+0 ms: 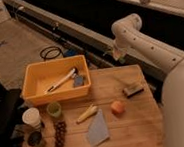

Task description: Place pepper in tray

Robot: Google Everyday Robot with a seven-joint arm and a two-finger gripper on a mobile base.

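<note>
A grey-blue folded cloth (97,130), a pale yellow tapered vegetable (86,114) and a round orange fruit (118,107) lie nearest on the wooden table (137,128). Further back on the left, the large yellow-orange plastic tray (58,96) sits open-topped, ready to receive. Far right, the white arm's gripper (116,52) hangs above the table's far edge. It is pinched shut on what looks like the small slim green pepper (119,58), held high enough, I judge, to clear the tray wall.

The pepper (120,59), small, slim and green, is held in the closed gripper (118,54), raised in the air to the right of the tray (55,96) and just beyond its far rim. The tray, a large rectangular yellow-orange bin with raised walls, is set upright, well apart from the pepper.
</note>
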